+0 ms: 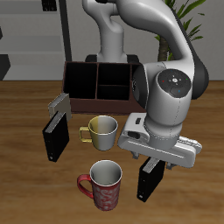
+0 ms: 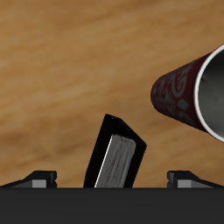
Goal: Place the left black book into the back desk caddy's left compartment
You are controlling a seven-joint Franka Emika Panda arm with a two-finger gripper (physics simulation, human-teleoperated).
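Black, slim and upright, the left black book [image 1: 148, 182] stands just below the two-finger gripper [image 1: 157, 162], beside the dark red patterned mug [image 1: 102, 184]. In the wrist view the book [image 2: 116, 160] sits between the finger bases, but the fingers have not yet closed on it. The step looks like the approach. Next comes the grasp, then a lift and carry past the yellow and white mug [image 1: 101, 129], far beyond the red mug, to the back desk caddy [image 1: 96, 83], a wide maroon-and-black box, and its tall black-walled left compartment [image 1: 138, 83].
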